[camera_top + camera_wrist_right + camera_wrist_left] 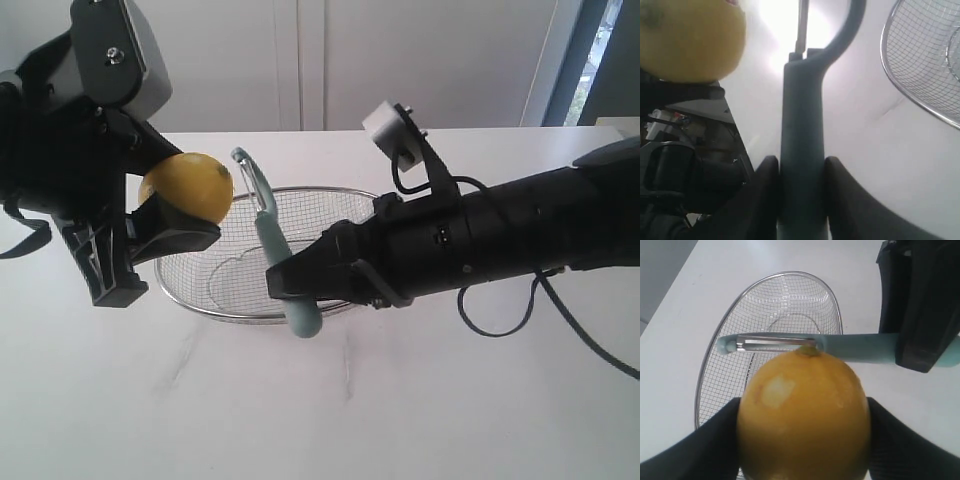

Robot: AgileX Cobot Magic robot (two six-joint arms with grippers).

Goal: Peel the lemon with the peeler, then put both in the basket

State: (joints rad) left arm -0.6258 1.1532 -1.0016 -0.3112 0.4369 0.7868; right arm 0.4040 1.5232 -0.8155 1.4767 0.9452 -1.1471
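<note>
Upper left, my left end effector (180, 200) clamps the round bright-yellow lemon (190, 183), firm but likely slippery, across its flanks, while at centre my right end effector (290, 280) grips the stiff pale-teal plastic peeler (268, 225) by its handle over the silver wire-mesh basket (335, 192).

Taking twelve o'clock as straight ahead of the left gripper (803, 432), its black fingers (710, 445) press the lemon (803, 415) at three and nine o'clock, gripping it. The lemon is bright yellow, with a paler patch on its skin toward eleven. At its twelve o'clock the pale teal peeler (860, 346) lies crosswise, its metal blade (775, 342) just at the lemon's nub. The handle runs toward two o'clock into the black right gripper (920, 347). Beyond the peeler sits the wire-mesh basket (785, 295) on the white table (765, 257).
</note>
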